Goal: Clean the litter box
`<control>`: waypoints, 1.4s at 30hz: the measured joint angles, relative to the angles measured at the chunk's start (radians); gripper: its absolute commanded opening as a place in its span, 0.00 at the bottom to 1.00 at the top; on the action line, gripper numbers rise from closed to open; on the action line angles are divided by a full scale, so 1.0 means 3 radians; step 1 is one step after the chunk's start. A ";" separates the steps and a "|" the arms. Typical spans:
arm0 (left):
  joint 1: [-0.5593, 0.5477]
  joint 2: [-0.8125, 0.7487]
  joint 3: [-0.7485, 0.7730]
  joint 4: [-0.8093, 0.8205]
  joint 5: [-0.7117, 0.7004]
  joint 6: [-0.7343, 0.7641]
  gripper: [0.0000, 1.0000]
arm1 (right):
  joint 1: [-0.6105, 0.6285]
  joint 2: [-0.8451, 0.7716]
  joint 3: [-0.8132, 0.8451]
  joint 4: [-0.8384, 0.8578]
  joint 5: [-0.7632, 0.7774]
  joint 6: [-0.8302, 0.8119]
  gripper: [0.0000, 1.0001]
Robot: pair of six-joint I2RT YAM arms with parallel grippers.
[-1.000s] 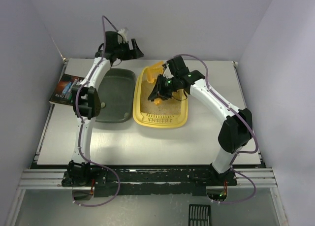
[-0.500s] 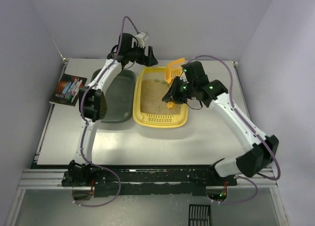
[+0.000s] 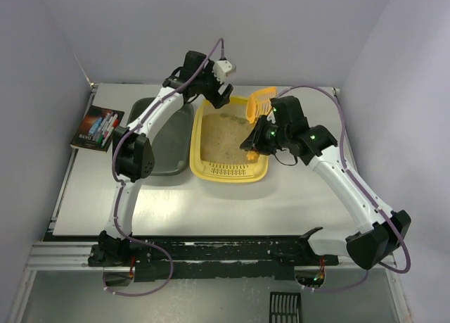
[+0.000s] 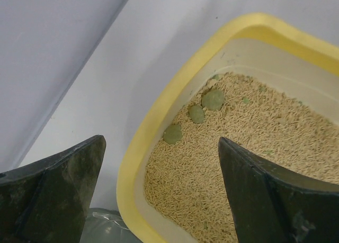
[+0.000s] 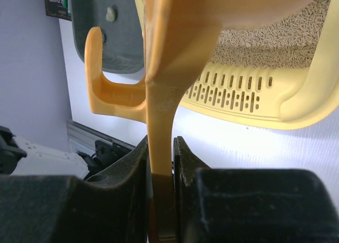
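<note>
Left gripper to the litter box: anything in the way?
Nothing visible. The open left gripper hangs over a far corner of the litter box, with litter and three greenish clumps below. The scoop, clamped in the right gripper, is off to the side.

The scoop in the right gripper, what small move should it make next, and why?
Probably carry the scoop down and left, toward the three green clumps lying in a corner of the litter box. The right gripper is shut on its handle, and it hangs raised over the box's far right edge.
</note>
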 measured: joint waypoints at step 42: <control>-0.0046 0.0479 0.0477 -0.0767 -0.0735 0.0879 0.07 | -0.0027 -0.0036 -0.0355 0.0381 -0.0160 0.0037 0.00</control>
